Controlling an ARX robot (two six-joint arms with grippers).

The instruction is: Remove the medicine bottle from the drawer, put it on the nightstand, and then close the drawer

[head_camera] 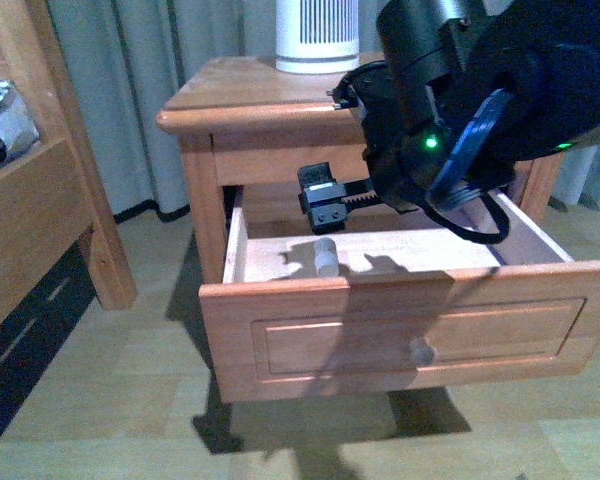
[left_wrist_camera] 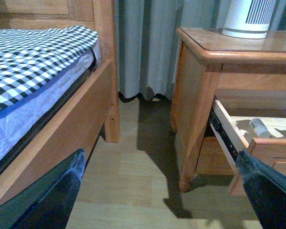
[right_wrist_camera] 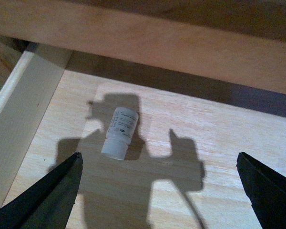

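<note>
**Front view:** The robot's right gripper (head_camera: 325, 212) hangs over the pulled-out upper wooden drawer (head_camera: 420, 315) of a honey-brown wooden nightstand (head_camera: 250, 95). Below it, a small white cylindrical plastic medicine bottle (head_camera: 324, 256) sits on the pale drawer floor, toward the left side. A tall white ribbed appliance (head_camera: 317, 35) stands on the nightstand's top.

**Left wrist view:** The left gripper (left_wrist_camera: 164, 200), fingers spread wide and empty, is near the wooden bed frame (left_wrist_camera: 62, 129), well apart from the drawer. The medicine bottle (left_wrist_camera: 260, 127) lies on its side there.

**Right wrist view:** The right gripper (right_wrist_camera: 157, 191) has its fingers (right_wrist_camera: 47, 195) wide apart and holds nothing. The medicine bottle (right_wrist_camera: 120, 132) lies ahead of them, untouched.

The bottle looks light, stiff and smooth, so it is likely to roll if nudged. The safest hold appears to be across the middle of its body, one finger on each rounded flank.
</note>
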